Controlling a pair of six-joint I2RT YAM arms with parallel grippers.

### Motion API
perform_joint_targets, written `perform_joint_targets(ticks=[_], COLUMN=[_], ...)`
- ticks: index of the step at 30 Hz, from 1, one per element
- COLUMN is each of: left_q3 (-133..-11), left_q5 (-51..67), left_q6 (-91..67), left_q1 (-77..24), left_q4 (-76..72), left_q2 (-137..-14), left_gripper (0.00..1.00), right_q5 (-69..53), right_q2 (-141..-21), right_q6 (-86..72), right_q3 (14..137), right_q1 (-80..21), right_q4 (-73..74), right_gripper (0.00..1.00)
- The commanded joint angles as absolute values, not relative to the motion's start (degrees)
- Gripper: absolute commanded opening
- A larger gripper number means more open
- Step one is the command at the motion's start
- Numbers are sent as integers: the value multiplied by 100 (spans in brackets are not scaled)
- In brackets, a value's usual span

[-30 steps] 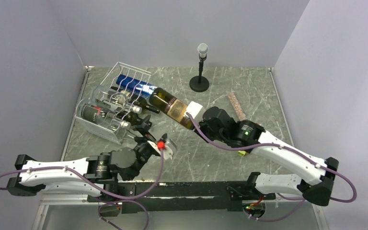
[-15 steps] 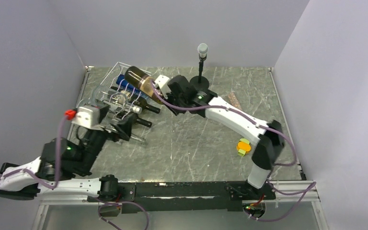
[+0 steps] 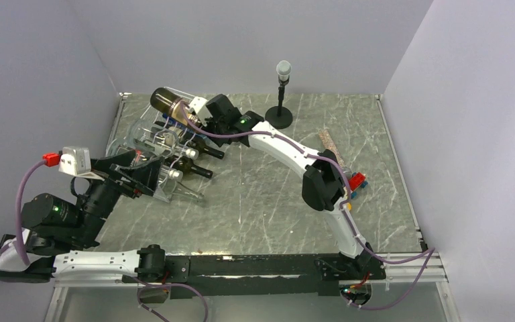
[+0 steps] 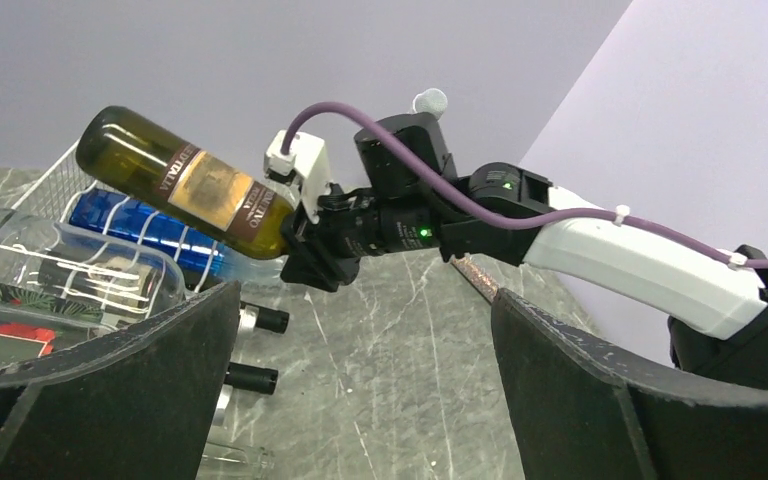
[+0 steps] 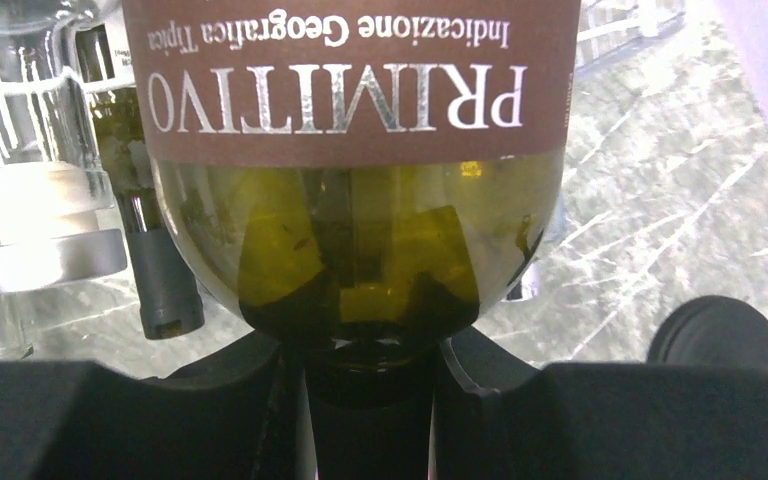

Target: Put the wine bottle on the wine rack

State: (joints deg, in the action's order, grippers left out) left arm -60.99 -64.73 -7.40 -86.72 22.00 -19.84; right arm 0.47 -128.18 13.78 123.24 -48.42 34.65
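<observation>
As we look outward from the near edge of the table, the left claw comes first, at about 9 o'clock from the table's middle. Its two fingers are spread wide with nothing between them. It points toward 2 o'clock, held high above the table, well clear of the wine rack.

The rack sits at about 10 o'clock on the table. Clear bottles lie in its near slots, and two dark necks stick out toward 4 o'clock over the stone. Farther in lies a blue bottle.

Above the rack's far end hangs the wine bottle, green glass with a brown label. It is tilted, with its base up toward 10 o'clock and its neck down toward 4 o'clock. In the left wrist view we see it clear of the blue bottle below it. The right claw is pinching the bottle's neck, one finger on each side, and the long right arm is stretched across from 5 o'clock.

By that arm's elbow, at 3 o'clock, is a small red and blue piece. A brown strip lies at 2 o'clock. Farthest, at 12 o'clock, a microphone stands on a round base.
</observation>
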Motion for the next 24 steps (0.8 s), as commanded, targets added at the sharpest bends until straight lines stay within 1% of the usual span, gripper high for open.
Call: perform_joint_targets(ticks=[1, 9, 14, 15, 24], left_q3=[-6316, -6215, -6220, -6222, -6236], left_q5=[-6573, -6590, -6559, -6562, -6575], left_q6=[-994, -1037, -1217, -1240, -1433], left_q1=[-8693, -8694, -8693, -8692, -8699], left_q4=[2531, 2561, 2689, 2704, 2918], left_q2=[-2180, -2223, -2160, -2148, -2134], left_gripper=[99, 99, 99, 99, 99], right_q5=[-163, -89, -1, 164, 585], right_q2=[-12792, -13106, -13476, -13548, -13881], right_q6=[1462, 1591, 1698, 1718, 1846], right_q3=[12814, 12895, 13262, 13311, 13570], right_q1=[-4873, -4960, -5020, -5037, -5175], right_q4=[2314, 1974, 2108, 2117, 2292], right_gripper=[0, 0, 0, 0, 0])
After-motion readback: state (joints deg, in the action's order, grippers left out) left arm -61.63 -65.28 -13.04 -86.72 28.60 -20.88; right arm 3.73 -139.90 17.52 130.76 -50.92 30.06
